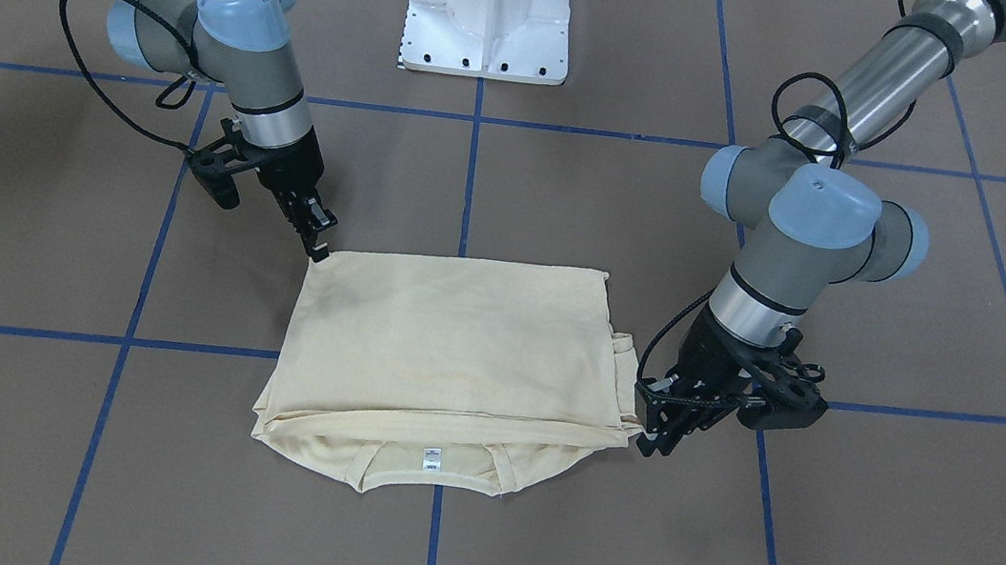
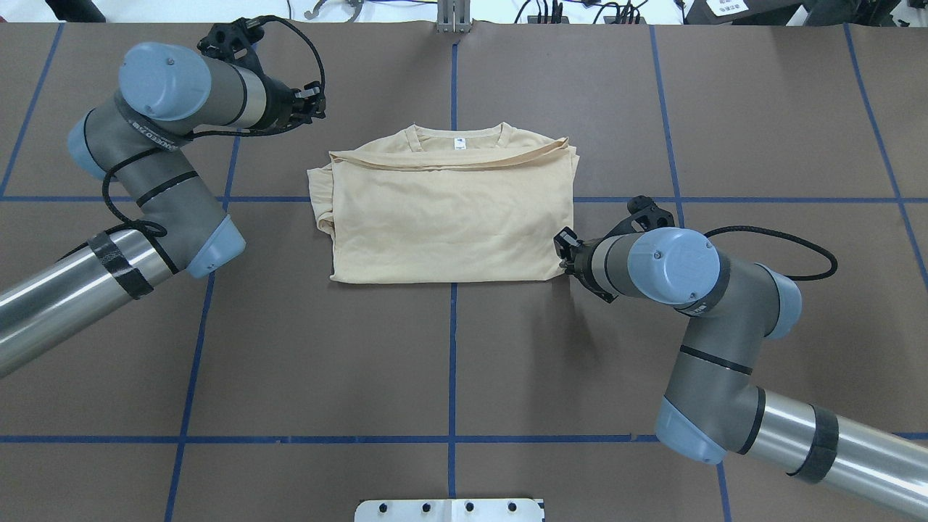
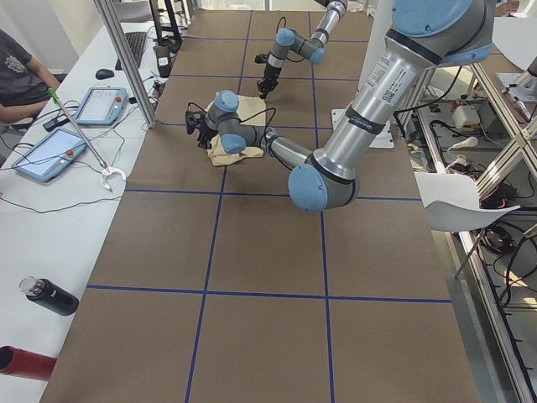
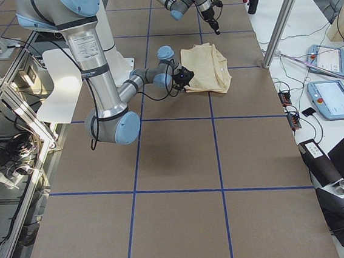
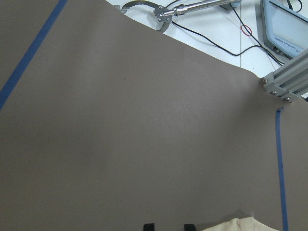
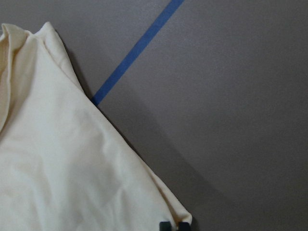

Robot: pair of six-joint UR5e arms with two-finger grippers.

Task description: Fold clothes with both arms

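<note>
The pale cream-yellow T-shirt (image 1: 448, 343) lies folded into a rectangle at the table's middle (image 2: 442, 217), plain side up. Its collar and white neck label (image 1: 431, 458) are at the far edge from the robot. My right gripper (image 1: 318, 250) sits low at the shirt's near right corner (image 2: 560, 250). In the right wrist view its fingertips (image 6: 165, 225) are close together with the corner of the fabric (image 6: 62, 168) at them. My left gripper (image 1: 654, 440) is at the far left corner (image 2: 317, 109). In the left wrist view its fingertips (image 5: 149, 226) stand apart with nothing between them, and the shirt's edge (image 5: 240, 225) lies just beside them.
The white pedestal base (image 1: 490, 12) stands at the robot's side of the table (image 2: 449, 510). Blue tape lines cross the brown table top. A side bench beyond the far edge holds tablets (image 3: 101, 105) and a bottle (image 3: 50, 295). An aluminium post (image 4: 283, 14) stands there.
</note>
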